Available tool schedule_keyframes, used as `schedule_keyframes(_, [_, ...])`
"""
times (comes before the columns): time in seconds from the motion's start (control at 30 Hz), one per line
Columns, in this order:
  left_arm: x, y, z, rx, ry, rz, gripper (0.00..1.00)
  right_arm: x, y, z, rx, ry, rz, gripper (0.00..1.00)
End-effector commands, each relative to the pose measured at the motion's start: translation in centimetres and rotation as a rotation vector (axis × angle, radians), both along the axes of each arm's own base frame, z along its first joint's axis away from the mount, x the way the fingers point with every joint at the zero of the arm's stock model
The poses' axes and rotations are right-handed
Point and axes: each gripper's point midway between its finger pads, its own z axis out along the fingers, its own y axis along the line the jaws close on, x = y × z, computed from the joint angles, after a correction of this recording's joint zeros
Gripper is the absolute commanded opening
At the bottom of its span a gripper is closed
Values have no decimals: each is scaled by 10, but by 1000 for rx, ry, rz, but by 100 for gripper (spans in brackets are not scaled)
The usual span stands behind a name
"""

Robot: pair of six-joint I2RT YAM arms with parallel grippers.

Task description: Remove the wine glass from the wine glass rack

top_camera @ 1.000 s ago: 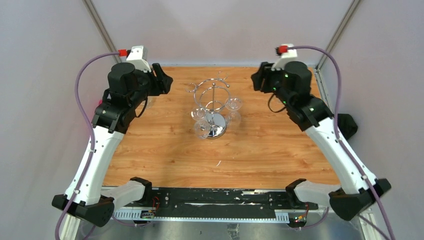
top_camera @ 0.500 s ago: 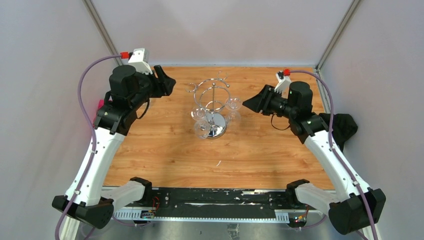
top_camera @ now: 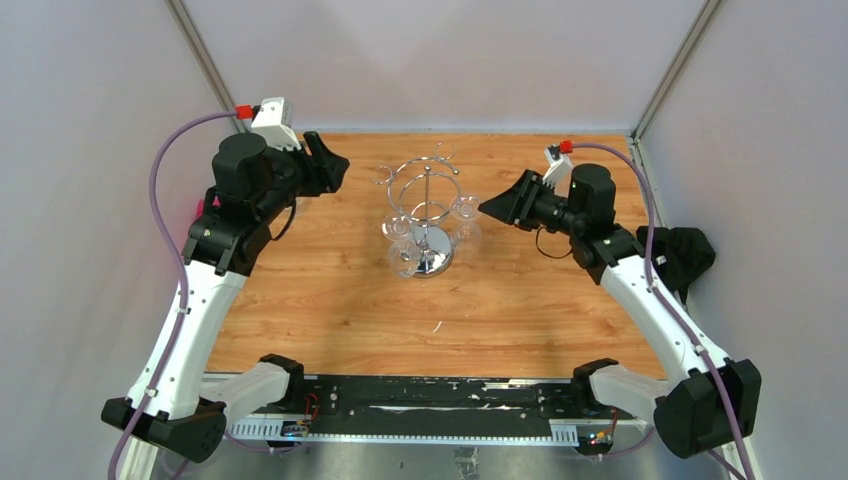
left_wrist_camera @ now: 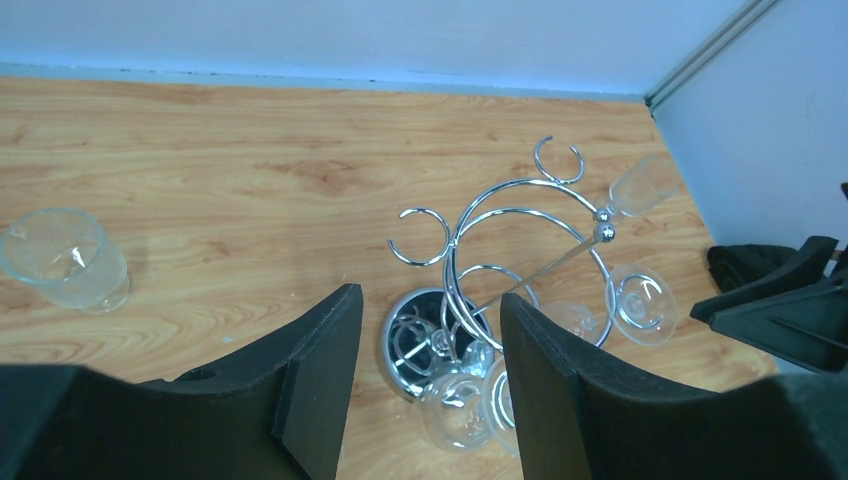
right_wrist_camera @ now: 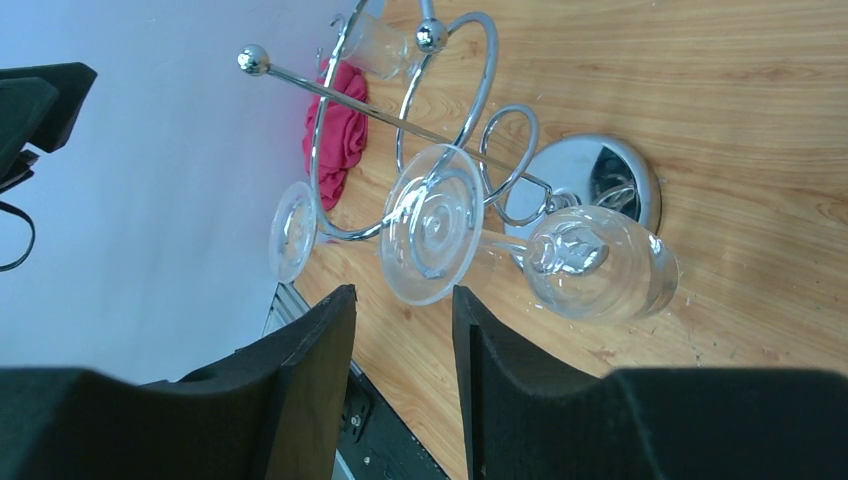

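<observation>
The chrome wine glass rack [top_camera: 427, 200] stands mid-table on its round mirrored base [top_camera: 436, 262]. Clear wine glasses hang upside down from its loops, one on the right side [top_camera: 467, 210] and one at the front left [top_camera: 403, 258]. My right gripper [top_camera: 492, 208] is open and empty, level with the right-hand glass and just right of it. In the right wrist view that glass's foot [right_wrist_camera: 432, 225] lies just beyond my open gripper [right_wrist_camera: 402, 295]. My left gripper [top_camera: 332, 165] is open and empty, left of and behind the rack, which shows in the left wrist view [left_wrist_camera: 520, 250].
A loose clear cup [left_wrist_camera: 65, 258] stands on the table at the far left. A pink cloth [top_camera: 203, 207] lies beyond the table's left edge and a black cloth [top_camera: 690, 250] beyond the right edge. Grey walls enclose the wooden table [top_camera: 520, 300].
My right arm has swung down and in from the far right corner, so its gripper now points at the rack's right-hand glass. The left arm has barely moved.
</observation>
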Motion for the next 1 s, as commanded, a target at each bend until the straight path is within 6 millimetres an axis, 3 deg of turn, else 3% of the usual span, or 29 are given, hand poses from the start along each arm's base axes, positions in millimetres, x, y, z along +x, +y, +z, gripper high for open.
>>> schedule_keyframes(0.0, [-4, 0, 4, -1, -17, -2, 58, 7, 1, -11, 14, 20, 9, 45])
schedule_keyframes(0.37, [-4, 3, 1, 12, -13, 8, 58, 20, 11, -24, 42, 56, 38, 43])
schedule_keyframes(0.97, [-6, 3, 1, 14, -17, 3, 58, 26, 16, -29, 122, 127, 16, 16])
